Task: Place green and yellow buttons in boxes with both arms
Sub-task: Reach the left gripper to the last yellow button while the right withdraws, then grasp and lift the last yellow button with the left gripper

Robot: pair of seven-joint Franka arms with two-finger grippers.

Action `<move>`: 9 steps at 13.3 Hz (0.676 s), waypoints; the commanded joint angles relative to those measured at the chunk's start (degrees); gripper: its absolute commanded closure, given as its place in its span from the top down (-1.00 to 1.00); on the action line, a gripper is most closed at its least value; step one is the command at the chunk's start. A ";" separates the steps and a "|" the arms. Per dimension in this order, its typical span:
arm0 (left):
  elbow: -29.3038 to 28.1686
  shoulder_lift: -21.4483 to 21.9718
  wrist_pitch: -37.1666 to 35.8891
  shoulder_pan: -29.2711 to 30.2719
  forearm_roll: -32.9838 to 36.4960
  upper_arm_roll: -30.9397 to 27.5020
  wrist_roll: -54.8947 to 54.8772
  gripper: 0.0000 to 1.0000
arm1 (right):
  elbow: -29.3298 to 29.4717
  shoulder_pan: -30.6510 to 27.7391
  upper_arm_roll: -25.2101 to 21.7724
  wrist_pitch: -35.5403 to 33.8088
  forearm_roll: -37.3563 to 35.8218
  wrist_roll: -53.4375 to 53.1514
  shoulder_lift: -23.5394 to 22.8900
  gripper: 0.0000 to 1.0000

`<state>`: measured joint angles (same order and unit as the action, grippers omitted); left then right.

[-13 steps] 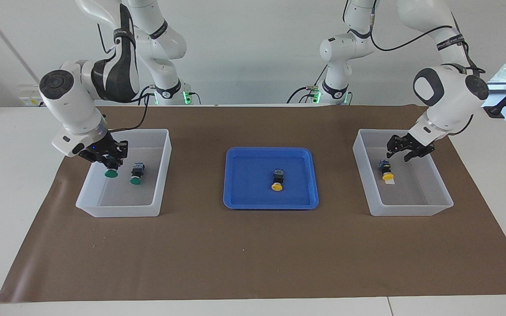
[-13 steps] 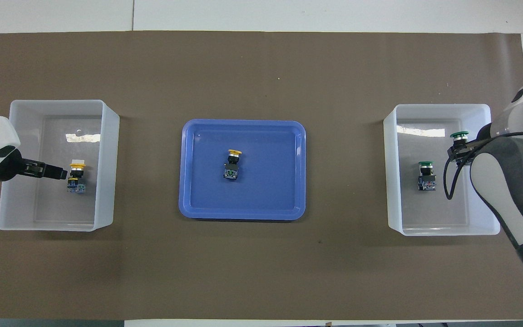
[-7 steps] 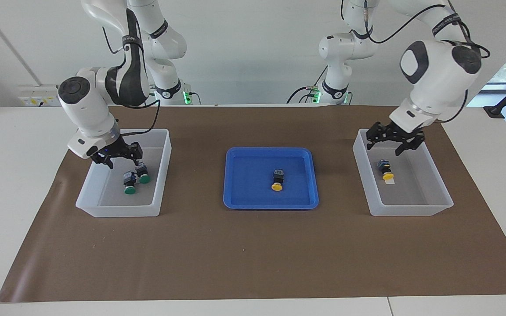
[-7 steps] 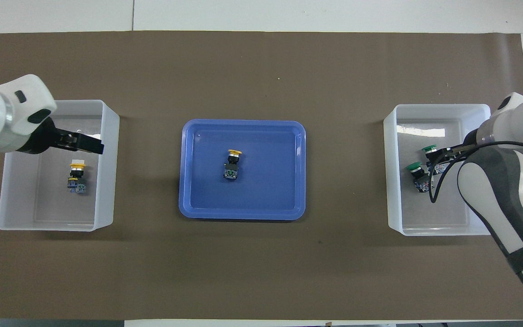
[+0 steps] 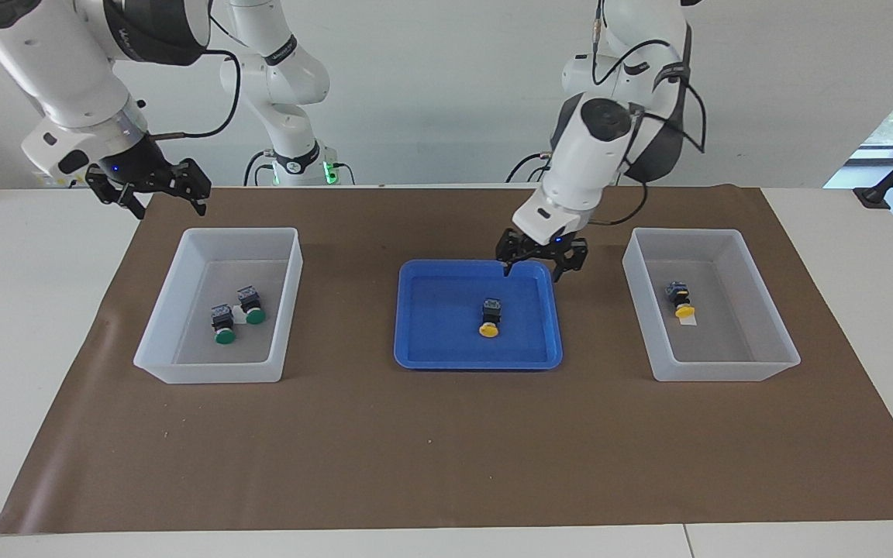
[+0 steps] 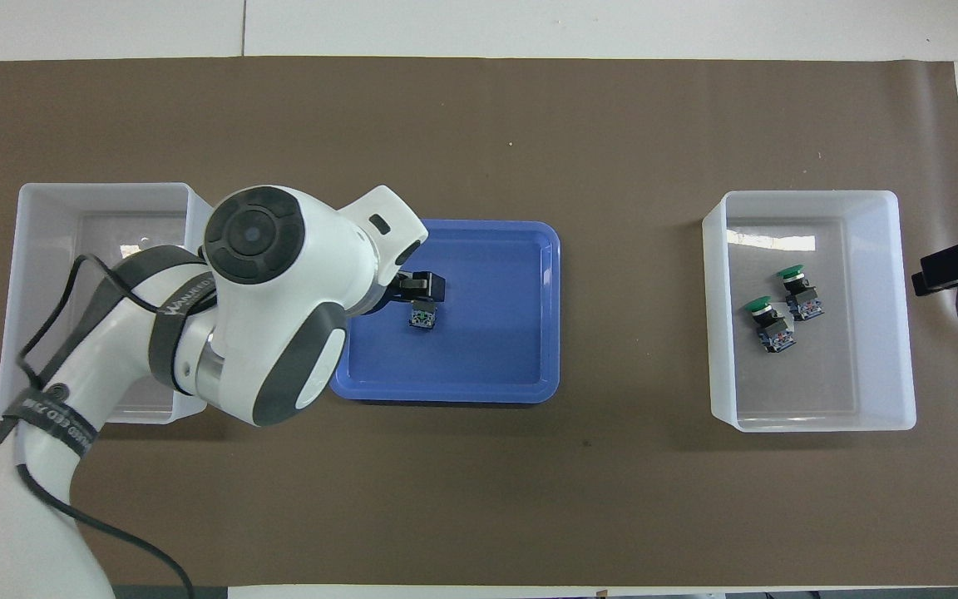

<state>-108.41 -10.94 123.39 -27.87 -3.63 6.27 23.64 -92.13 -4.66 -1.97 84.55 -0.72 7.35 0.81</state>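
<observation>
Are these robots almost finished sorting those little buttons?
Nearly. Two green-capped black push buttons lie in the translucent white bin at the right arm's end, one yellow-capped button in the matching bin. The last yellow-capped button sits in the blue tray; the open left gripper hangs over that tray. The right gripper is still moving away, empty.

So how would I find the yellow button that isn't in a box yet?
Look at the blue tray in the middle of the brown mat, between the two white boxes. One small button lies alone in it, a black body with a yellow cap. The other yellow button sits in a box; this one doesn't.
</observation>
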 commanded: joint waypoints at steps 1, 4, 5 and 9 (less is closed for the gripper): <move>0.39 -4.07 2.38 -2.27 4.41 -1.26 4.73 1.00 | 0.81 0.62 -2.86 3.22 2.83 -1.10 -1.43 1.00; -1.10 -7.77 7.02 -3.51 7.84 -1.26 8.78 1.00 | -0.51 1.06 -2.86 5.01 -1.20 -0.76 -1.25 1.00; -2.24 -7.78 9.04 -3.51 7.85 -1.26 8.79 1.00 | -0.25 1.23 -2.43 4.32 -2.08 -0.75 -1.34 1.00; -3.38 -8.57 11.78 -3.33 7.85 -1.26 8.79 1.00 | 0.02 1.06 -2.60 4.39 -1.22 -1.10 -1.34 1.00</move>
<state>-110.06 -19.83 132.39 -30.28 2.72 5.95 31.01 -92.16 -3.34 -4.29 88.65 -1.79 7.25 -0.72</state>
